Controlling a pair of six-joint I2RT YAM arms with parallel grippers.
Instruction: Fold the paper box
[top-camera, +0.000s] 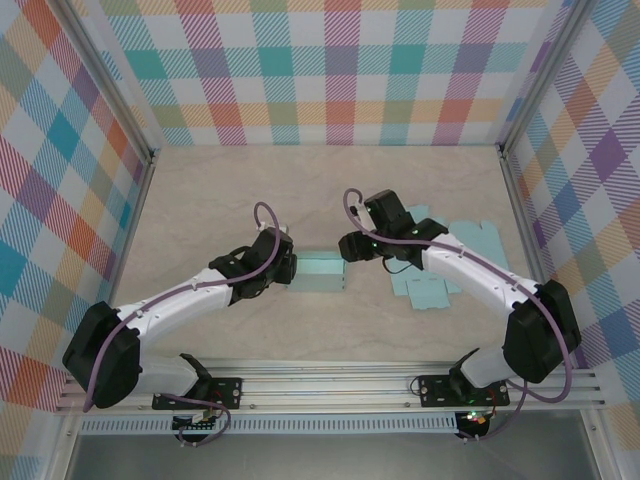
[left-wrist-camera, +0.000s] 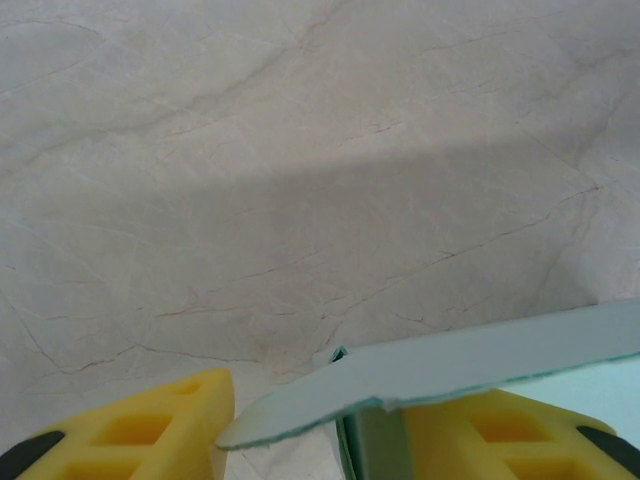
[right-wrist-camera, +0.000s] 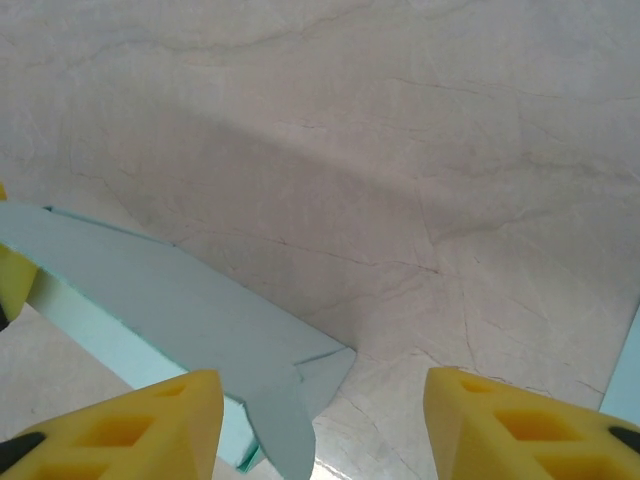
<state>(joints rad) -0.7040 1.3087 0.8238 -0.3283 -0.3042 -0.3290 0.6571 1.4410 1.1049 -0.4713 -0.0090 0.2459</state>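
As seen from the top external camera, the paper box (top-camera: 318, 272) stood with raised walls on the counter (top-camera: 220, 190) a little below the centre of the frame, pale green and only partly formed. The left end effector (top-camera: 285, 268) was at its left edge and the right end effector (top-camera: 350, 246) at its upper right corner. Flat sheets (top-camera: 440, 285) of the same colour lay right of centre, partly under the right arm.

In the left wrist view, a flap (left-wrist-camera: 470, 365) of the box crossed the lower right of the frame, lifted off the counter. The yellow fingers (left-wrist-camera: 140, 435) stood on both sides of its tip, moderately apart. The right one was just beside a box wall, and a small gap showed at the left one, so I judged it was not clamping the paper.

In the right wrist view, a thin panel (right-wrist-camera: 180, 300) of the box reached from the left edge to the bottom centre. The right end effector (right-wrist-camera: 320, 445) was partly open and had hold of nothing.

The paper looked light and thin. I judged it would bend at the creases, slide easily on the smooth counter and crumple under a hard pinch. The best hold seemed to be a flap edge near its crease, while the other side was held down.
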